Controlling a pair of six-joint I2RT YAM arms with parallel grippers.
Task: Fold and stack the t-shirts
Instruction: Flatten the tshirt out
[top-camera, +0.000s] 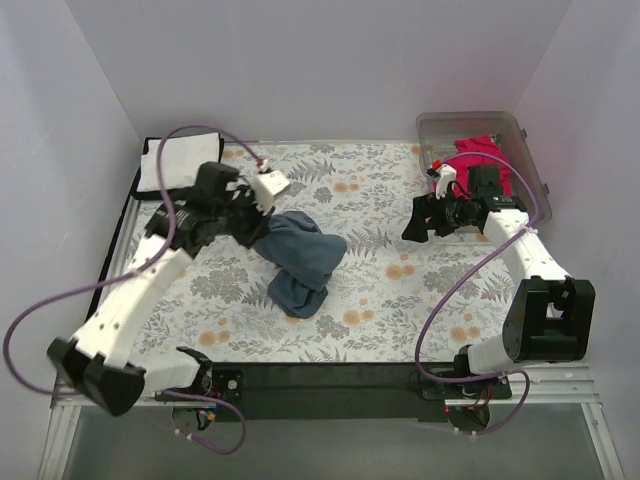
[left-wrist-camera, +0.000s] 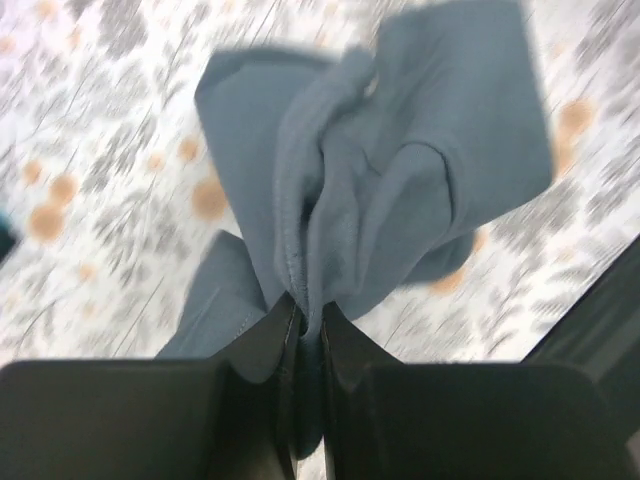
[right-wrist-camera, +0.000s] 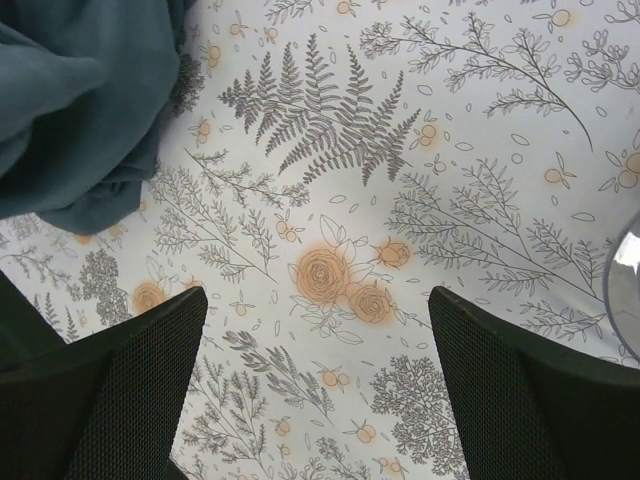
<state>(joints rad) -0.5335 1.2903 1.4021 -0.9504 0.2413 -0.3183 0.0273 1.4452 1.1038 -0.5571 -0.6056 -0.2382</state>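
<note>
One slate-blue t-shirt, crumpled left of centre on the floral cloth, is pinched at a bunched fold by the left gripper while the right gripper hangs spread apart; light and floppy, it likely needs holding at a hem corner.

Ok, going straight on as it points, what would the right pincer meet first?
Probably the bare floral cloth; the right pincer is open, and the slate-blue t-shirt lies off to one side.

Floral cloth (spread flat), clear bin far right
</note>
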